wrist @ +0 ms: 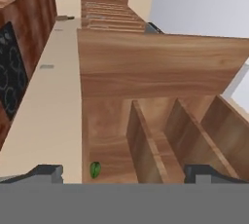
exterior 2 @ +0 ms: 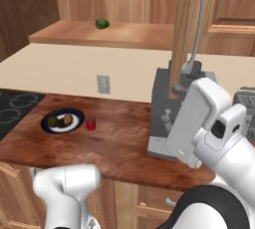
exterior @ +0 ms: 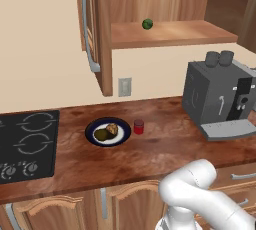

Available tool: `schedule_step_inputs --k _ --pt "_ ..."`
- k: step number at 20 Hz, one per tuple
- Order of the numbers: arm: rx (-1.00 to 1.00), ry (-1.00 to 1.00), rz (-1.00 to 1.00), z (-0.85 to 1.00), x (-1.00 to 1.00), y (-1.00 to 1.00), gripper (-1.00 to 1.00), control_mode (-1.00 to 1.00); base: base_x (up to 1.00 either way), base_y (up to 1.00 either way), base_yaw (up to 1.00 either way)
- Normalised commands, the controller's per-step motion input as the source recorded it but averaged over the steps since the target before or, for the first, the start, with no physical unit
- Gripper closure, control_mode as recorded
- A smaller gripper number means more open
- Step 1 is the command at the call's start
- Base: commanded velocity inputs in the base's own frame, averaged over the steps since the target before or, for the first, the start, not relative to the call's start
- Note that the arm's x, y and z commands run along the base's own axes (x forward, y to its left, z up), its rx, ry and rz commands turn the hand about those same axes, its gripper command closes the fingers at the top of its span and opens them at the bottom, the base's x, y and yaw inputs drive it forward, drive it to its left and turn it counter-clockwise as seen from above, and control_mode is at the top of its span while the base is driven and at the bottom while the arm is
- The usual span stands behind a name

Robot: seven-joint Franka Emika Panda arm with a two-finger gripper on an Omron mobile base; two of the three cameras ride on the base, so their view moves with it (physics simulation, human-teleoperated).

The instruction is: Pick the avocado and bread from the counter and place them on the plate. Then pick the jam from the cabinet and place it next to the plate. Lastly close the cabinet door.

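avocado (exterior: 102, 134) and bread (exterior: 112, 129) on plate (exterior: 92, 136), jam (exterior: 138, 126) beside it on the desk (exterior: 165, 149). closing step in hand: end effector (wrist: 124, 173), fingers apart and empty, must next reach the open door (exterior: 88, 19).

Green ball (exterior: 147, 24) on shelf; coffee machine (exterior: 220, 94); stovetop (exterior: 25, 146)

A cream wall (exterior: 45, 49) ran behind the kitchen worktop, fitted with a pale outlet plate (exterior: 125, 87). A black stovetop (exterior: 27, 146) sat at one end and a grey coffee machine (exterior: 220, 99) at the other. Below were wooden cupboard doors with arched panels (exterior: 55, 209).
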Motion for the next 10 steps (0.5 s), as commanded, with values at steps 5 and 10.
schedule_step_inputs --k 5,10 --pt "0.01 0.00 0.05 -0.12 0.27 -0.25 -1.00 -1.00 0.00 0.00 0.00" --pt "0.00 0.00 0.06 -0.12 0.32 -0.26 -1.00 -1.00 0.00 0.00 0.00"
